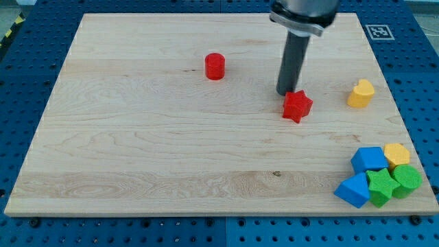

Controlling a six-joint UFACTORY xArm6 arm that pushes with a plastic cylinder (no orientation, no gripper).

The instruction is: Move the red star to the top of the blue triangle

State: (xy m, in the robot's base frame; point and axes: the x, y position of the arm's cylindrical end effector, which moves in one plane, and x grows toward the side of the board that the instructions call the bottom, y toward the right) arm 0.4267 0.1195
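Note:
The red star (297,106) lies on the wooden board right of centre. My tip (286,93) stands just above and to the left of the star, touching or nearly touching its upper left edge. The blue triangle (353,190) lies near the board's bottom right corner, at the left end of a cluster of blocks, well below and to the right of the star.
A red cylinder (215,66) sits in the upper middle. A yellow heart-like block (361,93) lies right of the star. In the corner cluster are a blue cube (370,160), a yellow block (396,154), a green star (381,186) and a green round block (407,178).

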